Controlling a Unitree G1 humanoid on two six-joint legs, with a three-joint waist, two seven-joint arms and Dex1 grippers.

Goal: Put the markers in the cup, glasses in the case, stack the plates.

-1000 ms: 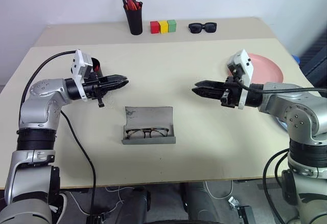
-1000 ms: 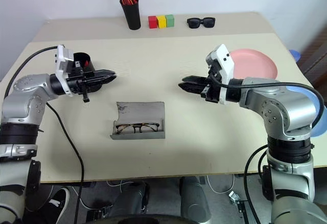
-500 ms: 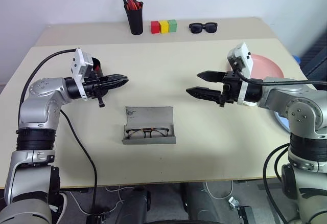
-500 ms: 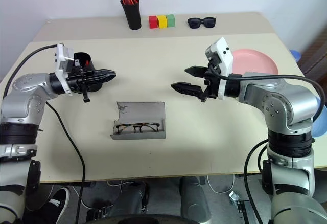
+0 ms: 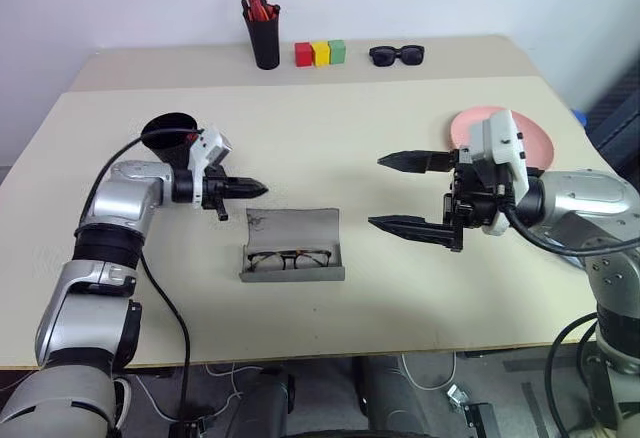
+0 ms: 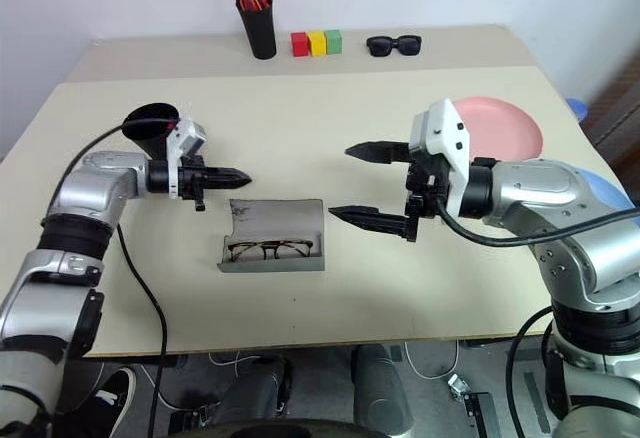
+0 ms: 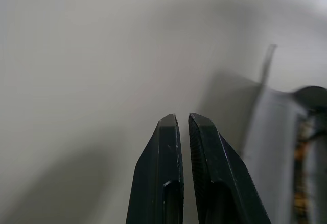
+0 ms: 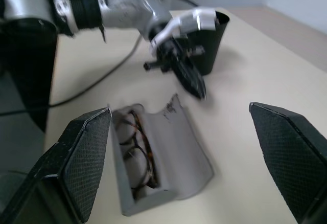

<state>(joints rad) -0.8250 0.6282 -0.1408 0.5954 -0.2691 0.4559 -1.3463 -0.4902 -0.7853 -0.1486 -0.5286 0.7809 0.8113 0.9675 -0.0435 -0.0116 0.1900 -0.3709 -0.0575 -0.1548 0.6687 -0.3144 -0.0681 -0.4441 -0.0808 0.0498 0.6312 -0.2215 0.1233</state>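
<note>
We note the glasses (image 5: 288, 258) lying inside the open case (image 5: 292, 245) mid-desk (image 5: 330, 138). Left fingers (image 5: 250, 189) pressed together, empty, just beside the case's lid edge. Right fingers (image 5: 400, 224) spread wide, empty, near the pink plate (image 5: 535, 138). Cup (image 5: 168, 136) behind the left arm.

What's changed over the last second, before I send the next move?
The left gripper has dropped, still shut and empty, to hover beside the open case's lid, uncovering the cup. The right gripper has swung from shut to wide open, empty, and risen a little, shifting toward the table's front edge. The glasses still lie in the case; nothing on the table shifted.
</note>
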